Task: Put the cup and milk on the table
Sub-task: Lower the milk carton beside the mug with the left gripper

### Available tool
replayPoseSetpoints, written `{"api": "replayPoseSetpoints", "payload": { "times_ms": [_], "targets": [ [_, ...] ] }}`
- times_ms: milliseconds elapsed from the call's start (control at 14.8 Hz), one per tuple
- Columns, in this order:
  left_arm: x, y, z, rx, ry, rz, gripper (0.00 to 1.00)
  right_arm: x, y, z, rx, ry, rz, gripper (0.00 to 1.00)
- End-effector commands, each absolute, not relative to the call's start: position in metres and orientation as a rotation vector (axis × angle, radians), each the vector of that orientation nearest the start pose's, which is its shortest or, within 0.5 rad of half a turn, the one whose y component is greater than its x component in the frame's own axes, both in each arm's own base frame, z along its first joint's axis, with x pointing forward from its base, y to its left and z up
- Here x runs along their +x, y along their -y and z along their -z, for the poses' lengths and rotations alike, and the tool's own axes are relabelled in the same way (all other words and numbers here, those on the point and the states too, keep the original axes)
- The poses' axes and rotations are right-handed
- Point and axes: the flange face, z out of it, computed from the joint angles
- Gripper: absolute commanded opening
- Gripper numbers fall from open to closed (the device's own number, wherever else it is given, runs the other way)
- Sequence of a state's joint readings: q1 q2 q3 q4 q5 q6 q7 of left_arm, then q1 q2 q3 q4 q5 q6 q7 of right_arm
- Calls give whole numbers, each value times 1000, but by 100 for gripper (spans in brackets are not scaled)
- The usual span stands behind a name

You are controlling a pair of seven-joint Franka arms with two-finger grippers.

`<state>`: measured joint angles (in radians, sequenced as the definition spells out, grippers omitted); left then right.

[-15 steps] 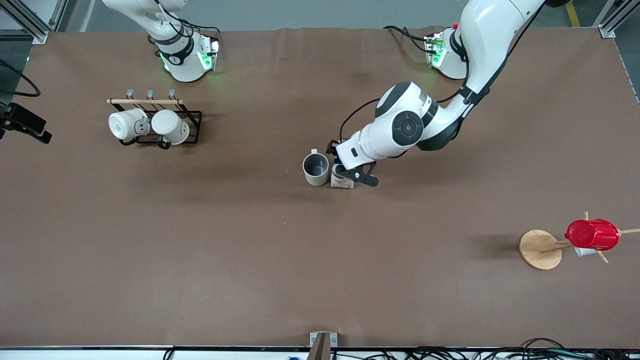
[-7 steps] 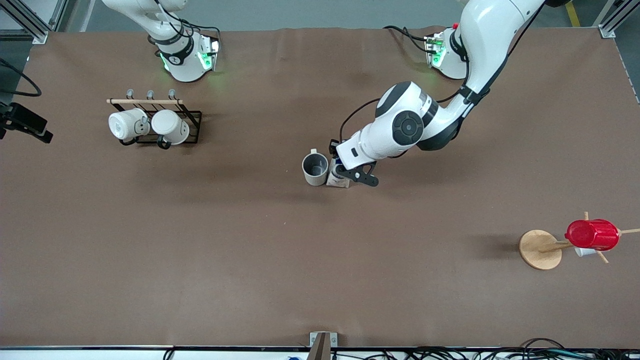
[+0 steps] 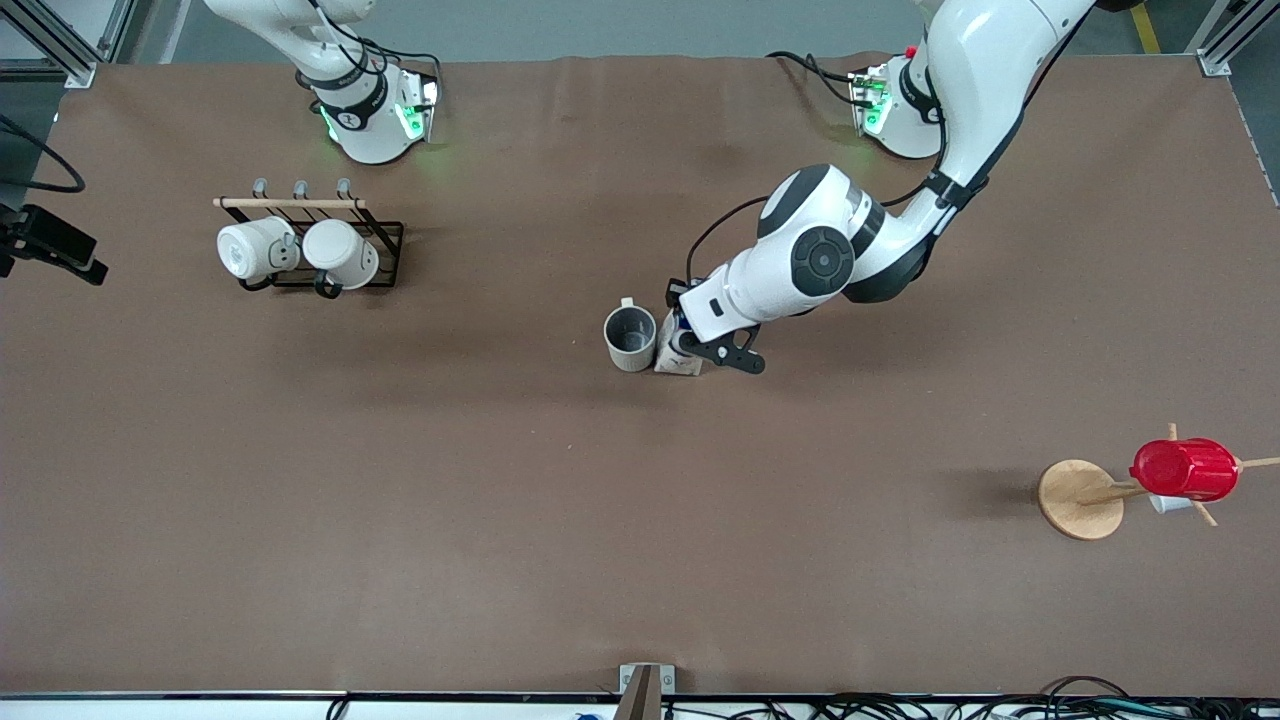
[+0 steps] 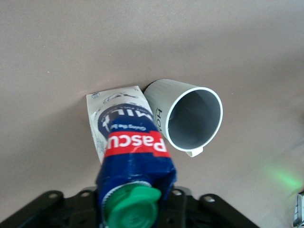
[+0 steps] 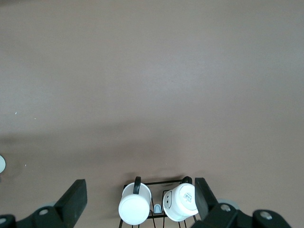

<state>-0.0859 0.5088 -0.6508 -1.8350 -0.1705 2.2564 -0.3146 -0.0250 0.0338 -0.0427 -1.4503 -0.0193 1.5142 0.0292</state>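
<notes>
The cup (image 3: 631, 338), cream-white with a grey inside, stands upright in the middle of the table (image 3: 480, 520); it also shows in the left wrist view (image 4: 192, 118). The milk (image 3: 678, 362), a white carton with a blue top, a red label and a green cap, stands tilted with its base on the table, touching the cup on the side toward the left arm's end. My left gripper (image 3: 691, 342) is opening at the milk's top (image 4: 133, 156); the carton hides its fingers. My right gripper (image 5: 138, 184) is open and empty, high over the mug rack, and waits.
A black wire rack (image 3: 385, 240) holding two white mugs (image 3: 255, 250) with black handles stands near the right arm's base. A red ribbed cup (image 3: 1185, 469) hangs on a wooden stand (image 3: 1080, 498) toward the left arm's end, nearer to the front camera.
The milk's base has slid up against the cup. The left arm's wrist has shifted slightly toward the left arm's end. The right arm has not moved.
</notes>
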Motion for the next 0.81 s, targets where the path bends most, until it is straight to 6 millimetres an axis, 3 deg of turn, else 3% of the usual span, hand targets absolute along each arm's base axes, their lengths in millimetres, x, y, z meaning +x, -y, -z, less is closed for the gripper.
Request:
{"api": "replayPoseSetpoints", "payload": {
  "times_ms": [0,67,270,405,540,742],
  "targets": [
    [493,409,-322,-3456,-402,-360,74,557,41,-657,-3143,-182,39,100],
    [492,410,-322,-3455,-399,-361,89,556,41,-657,-3143,-182,38,100],
    [507,412,-346,-3485,-320,-326,96,556,41,-657,-3143,-182,38,100],
    [520,410,-376,-3479,-305,-343,100,557,41,-657,-3143,-182,36,100],
    [536,389,-412,-3446,-313,-348,100,557,41,-657,-3143,-184,36,100],
    [550,338,-469,-3393,-321,-217,100,556,42,-657,-3143,-187,36,100]
  ]
}}
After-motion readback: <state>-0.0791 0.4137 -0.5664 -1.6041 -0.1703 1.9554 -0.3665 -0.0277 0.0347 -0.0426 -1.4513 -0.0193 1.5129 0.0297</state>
